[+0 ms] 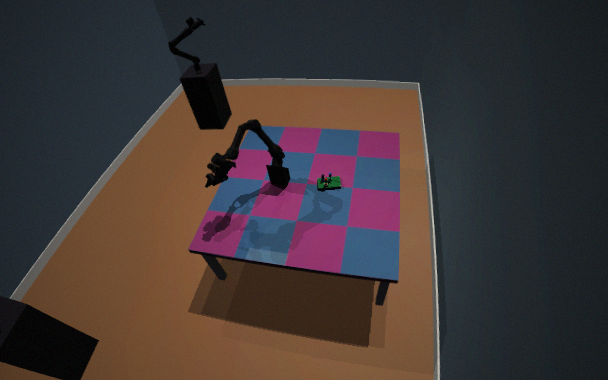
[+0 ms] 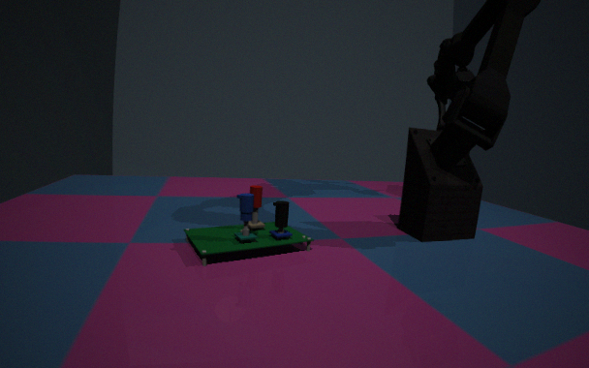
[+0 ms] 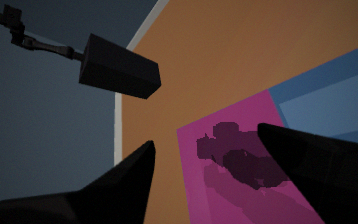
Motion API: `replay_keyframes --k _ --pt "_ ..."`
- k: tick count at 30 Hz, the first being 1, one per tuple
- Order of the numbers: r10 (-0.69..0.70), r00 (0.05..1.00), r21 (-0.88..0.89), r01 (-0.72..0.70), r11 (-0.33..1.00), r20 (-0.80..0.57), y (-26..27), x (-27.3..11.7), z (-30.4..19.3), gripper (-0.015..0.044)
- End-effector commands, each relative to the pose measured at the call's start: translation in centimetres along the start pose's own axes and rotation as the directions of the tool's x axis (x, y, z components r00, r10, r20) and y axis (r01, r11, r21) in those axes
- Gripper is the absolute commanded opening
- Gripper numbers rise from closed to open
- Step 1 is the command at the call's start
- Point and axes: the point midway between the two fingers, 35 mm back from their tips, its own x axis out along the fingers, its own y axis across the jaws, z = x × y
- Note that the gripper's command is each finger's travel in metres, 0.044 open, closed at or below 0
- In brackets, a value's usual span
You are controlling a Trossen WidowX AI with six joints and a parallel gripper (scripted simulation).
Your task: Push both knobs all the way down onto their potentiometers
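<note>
A green circuit board (image 1: pixel 335 184) (image 2: pixel 210 240) stands on short legs on the table. In the exterior view it carries three upright knobs. The red knob (image 2: pixel 256 197) stands at the back over a beige potentiometer (image 2: pixel 256 226), with a long pale shaft between. The blue knob (image 2: pixel 246 206) stands over a teal potentiometer (image 2: pixel 246 237), with shaft showing below it. The black knob (image 2: pixel 281 214) is over a blue potentiometer (image 2: pixel 281 234), with a short gap below. My gripper (image 1: pixel 220 176) (image 3: pixel 205 137) is open and empty, beyond the table's left side in the top view, far from the board.
The arm's base block (image 1: pixel 278 176) (image 2: pixel 440 208) stands on the checkered table (image 1: pixel 372 252) (image 2: pixel 242 315), between gripper and board. Another arm on a dark pedestal (image 1: pixel 206 97) (image 3: pixel 120 67) stands off the table. A dark block (image 1: pixel 50 340) is at lower left in the top view.
</note>
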Motion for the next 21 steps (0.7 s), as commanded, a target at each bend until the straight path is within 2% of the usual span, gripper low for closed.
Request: replay_keyframes --k 1,6,15,21 --pt "0.001 1.0 -0.002 -0.001 1.0 -0.001 0.0 0.0 0.0 0.0374" --pt "0.04 0.999 -0.081 -0.042 0.996 -0.029 1.3 -1.3 -1.2 0.0242" --pt "0.152 0.978 -0.323 -0.191 0.927 -0.14 4.9 -6.2 -5.9 0.0006" --pt "0.196 0.959 -0.469 -0.272 0.84 -0.206 6.1 -9.5 -8.8 0.0"
